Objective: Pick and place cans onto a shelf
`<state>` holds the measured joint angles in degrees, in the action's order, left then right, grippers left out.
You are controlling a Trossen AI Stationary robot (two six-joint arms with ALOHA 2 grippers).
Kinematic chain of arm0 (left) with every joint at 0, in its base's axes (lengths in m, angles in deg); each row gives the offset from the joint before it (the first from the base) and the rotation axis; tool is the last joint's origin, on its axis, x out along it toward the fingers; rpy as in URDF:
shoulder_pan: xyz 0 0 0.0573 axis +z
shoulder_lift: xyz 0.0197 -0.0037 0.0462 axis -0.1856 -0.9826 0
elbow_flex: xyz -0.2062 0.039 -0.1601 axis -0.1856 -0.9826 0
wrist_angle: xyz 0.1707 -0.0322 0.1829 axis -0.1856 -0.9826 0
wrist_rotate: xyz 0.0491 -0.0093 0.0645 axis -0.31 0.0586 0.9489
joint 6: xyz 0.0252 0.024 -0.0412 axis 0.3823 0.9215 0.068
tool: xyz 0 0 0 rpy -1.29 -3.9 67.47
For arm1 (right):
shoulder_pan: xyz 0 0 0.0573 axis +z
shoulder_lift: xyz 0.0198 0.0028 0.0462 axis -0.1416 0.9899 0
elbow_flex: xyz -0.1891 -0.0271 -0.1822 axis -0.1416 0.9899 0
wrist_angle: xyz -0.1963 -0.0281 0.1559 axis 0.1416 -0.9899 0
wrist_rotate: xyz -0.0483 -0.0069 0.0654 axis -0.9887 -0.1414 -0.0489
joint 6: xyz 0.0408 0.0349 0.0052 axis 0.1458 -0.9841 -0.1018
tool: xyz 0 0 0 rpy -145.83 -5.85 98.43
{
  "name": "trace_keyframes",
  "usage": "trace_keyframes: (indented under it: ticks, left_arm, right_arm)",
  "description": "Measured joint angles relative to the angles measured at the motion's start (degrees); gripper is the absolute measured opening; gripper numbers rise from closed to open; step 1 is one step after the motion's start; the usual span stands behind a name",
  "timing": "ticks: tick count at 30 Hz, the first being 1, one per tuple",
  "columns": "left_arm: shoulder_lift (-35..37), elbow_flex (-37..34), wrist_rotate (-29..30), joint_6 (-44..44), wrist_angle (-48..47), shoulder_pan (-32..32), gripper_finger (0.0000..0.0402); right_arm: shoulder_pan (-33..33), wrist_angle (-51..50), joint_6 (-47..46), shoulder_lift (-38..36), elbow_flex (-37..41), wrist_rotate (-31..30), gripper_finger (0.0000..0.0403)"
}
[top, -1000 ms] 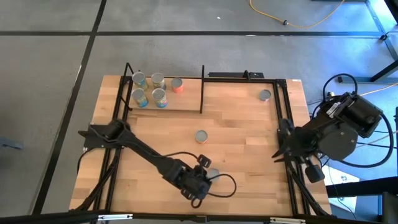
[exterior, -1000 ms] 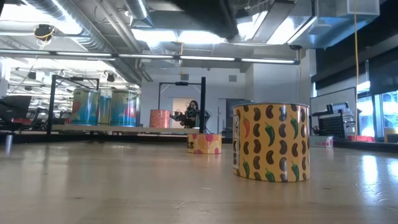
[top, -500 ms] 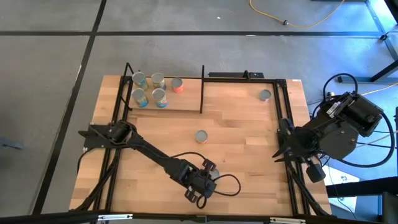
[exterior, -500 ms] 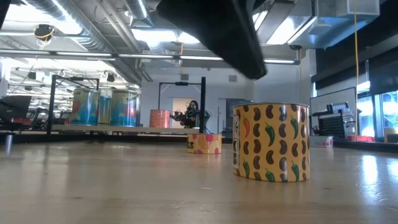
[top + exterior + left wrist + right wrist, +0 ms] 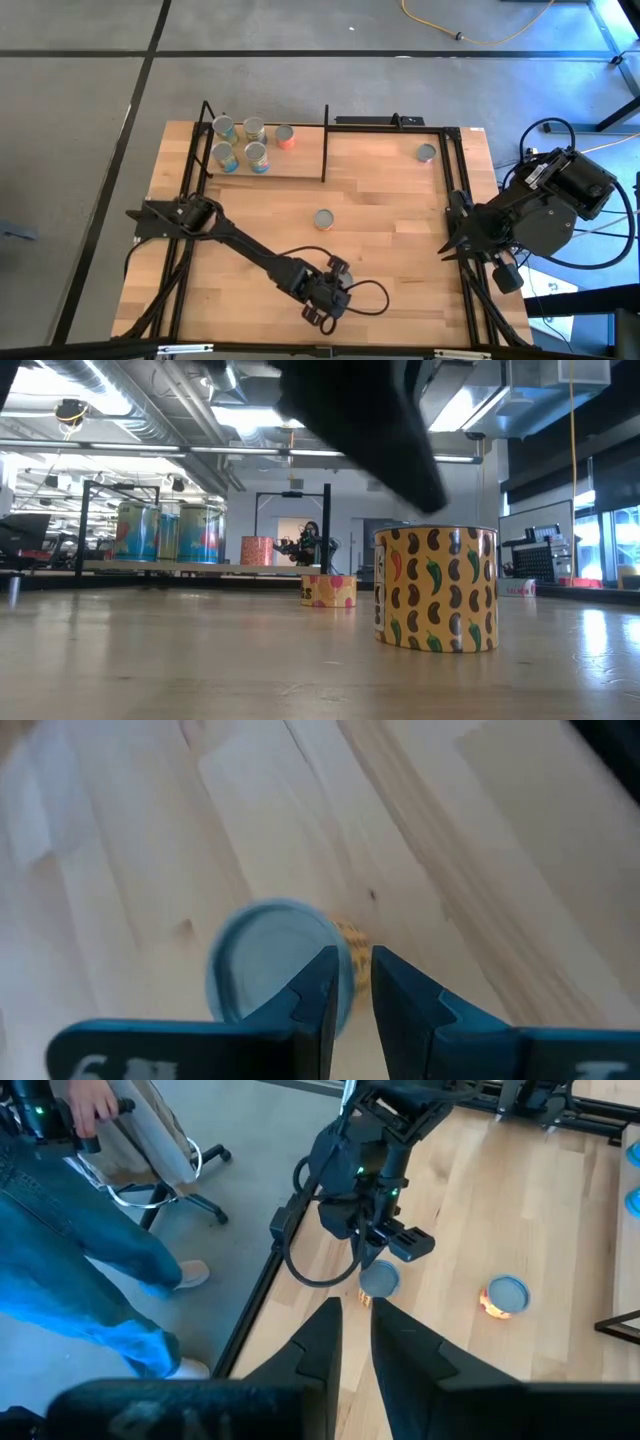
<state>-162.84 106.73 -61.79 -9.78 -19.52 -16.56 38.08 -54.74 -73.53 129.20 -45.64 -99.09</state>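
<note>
High view: left gripper [image 5: 322, 318] low at table's near edge, above a can; five cans [image 5: 241, 143] on shelf [image 5: 295, 165]; right gripper [image 5: 447, 243] parked at right edge. Left wrist: fingers [image 5: 318, 988] narrow, empty, over can [image 5: 270, 960]. Right wrist: fingers [image 5: 320, 1338] narrowly apart, empty.

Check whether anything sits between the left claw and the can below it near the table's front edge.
Nothing visible does. The left claw hangs over the can, offset to one side of the lid, with only air between them.
</note>
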Motion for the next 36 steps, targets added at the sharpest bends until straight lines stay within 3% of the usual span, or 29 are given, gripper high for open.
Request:
trace_keyframes:
  ticks: [16, 25, 36]
  left_arm:
    - [-0.33, 0.07, -0.97, 1.1, -0.42, 1.57, 0.0056]
    - [-1.83, 0.23, -4.57, 0.94, 0.46, 1.81, 0.0056]
    - [-2.91, -0.04, -3.03, 0.73, -0.2, 2.42, 0.0056]
  right_arm:
    - [0.0, 0.0, -0.02, 0.0, 0.0, 0.0, 0.006]
    - [-0.02, -0.02, -0.01, 0.0, 0.0, 0.0, 0.006]
    - [-0.02, -0.02, -0.04, 0.03, 0.02, -0.02, 0.006]
